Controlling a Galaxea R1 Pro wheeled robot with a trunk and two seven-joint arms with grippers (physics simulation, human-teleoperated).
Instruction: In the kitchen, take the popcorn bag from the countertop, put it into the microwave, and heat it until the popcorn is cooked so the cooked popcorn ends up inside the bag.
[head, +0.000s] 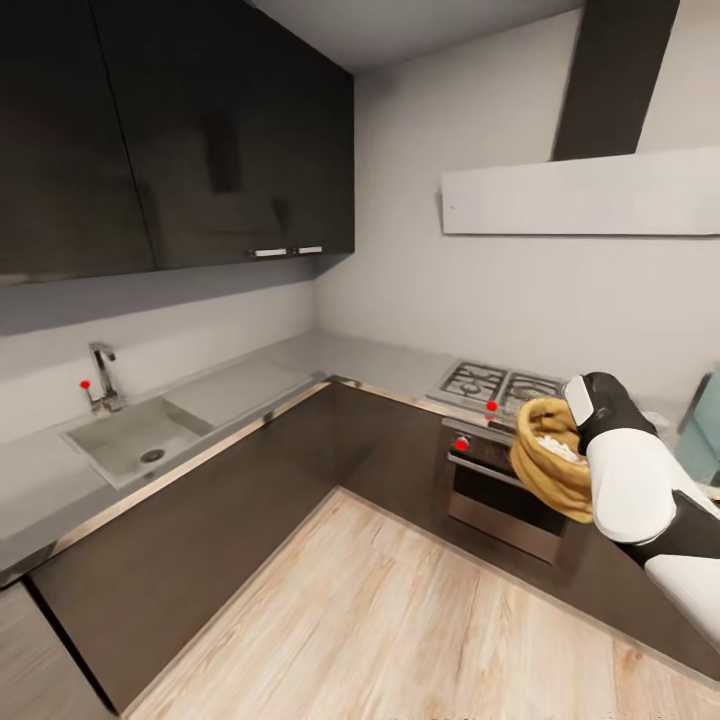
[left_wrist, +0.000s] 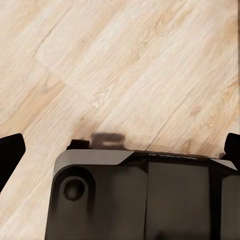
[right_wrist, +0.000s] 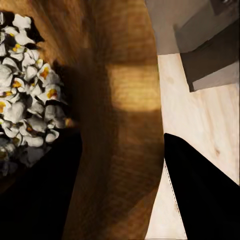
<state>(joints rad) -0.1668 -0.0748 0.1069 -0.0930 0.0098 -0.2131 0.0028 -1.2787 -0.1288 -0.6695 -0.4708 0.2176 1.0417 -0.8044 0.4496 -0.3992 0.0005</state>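
right gripper (head: 585, 400) clamped on the popcorn bag (head: 548, 458) rim — left gripper (left_wrist: 120, 150) spread wide, empty.

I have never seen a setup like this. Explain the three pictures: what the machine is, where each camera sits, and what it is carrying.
This is a simulated wheeled robot with two arms. The head camera looks down over a kitchen: a grey countertop with a sink, a gas hob, and the wood floor. The right gripper holds the popcorn bag by its rim, in the air in front of the hob. The right wrist camera looks along that gripper into the bag, at white popcorn. The left wrist camera points down at the floor and the left gripper's own dark palm.
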